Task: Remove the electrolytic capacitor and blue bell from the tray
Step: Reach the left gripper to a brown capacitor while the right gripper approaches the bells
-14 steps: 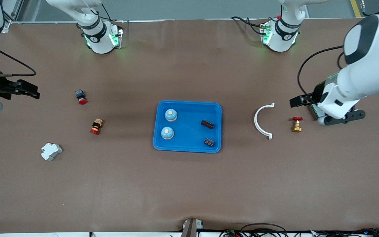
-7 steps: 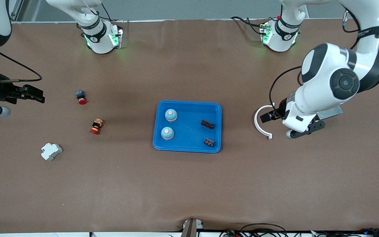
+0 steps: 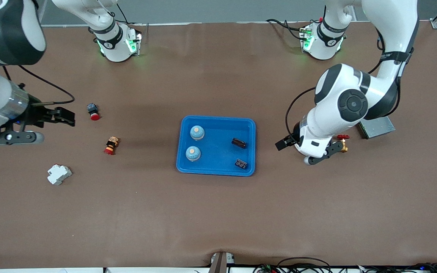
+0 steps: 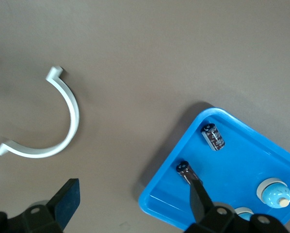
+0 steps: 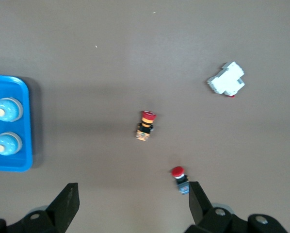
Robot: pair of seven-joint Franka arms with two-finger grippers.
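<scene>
A blue tray [image 3: 218, 151] sits mid-table. In it lie two blue bells [image 3: 197, 132] [image 3: 193, 153] and two dark capacitors [image 3: 238, 143] [image 3: 241, 163]. My left gripper [image 3: 283, 144] is open and empty, over the table beside the tray's end toward the left arm. The left wrist view shows its open gripper [image 4: 133, 199], the tray [image 4: 232, 179], both capacitors [image 4: 213, 136] [image 4: 186, 171] and a bell [image 4: 274, 191]. My right gripper [image 3: 66, 116] is open and empty, over the table beside a red push button [image 3: 93, 112]. It also shows in the right wrist view [image 5: 133, 201].
A white curved bracket [image 4: 62, 121] lies under the left arm, hidden in the front view. A brass valve [image 3: 341, 144] and a grey box [image 3: 378, 127] lie toward the left arm's end. A second button [image 3: 110, 146] and a white breaker [image 3: 58, 174] lie toward the right arm's end.
The left arm has swung in from its end of the table toward the tray and now covers the white bracket. The right gripper has moved toward the red push button.
</scene>
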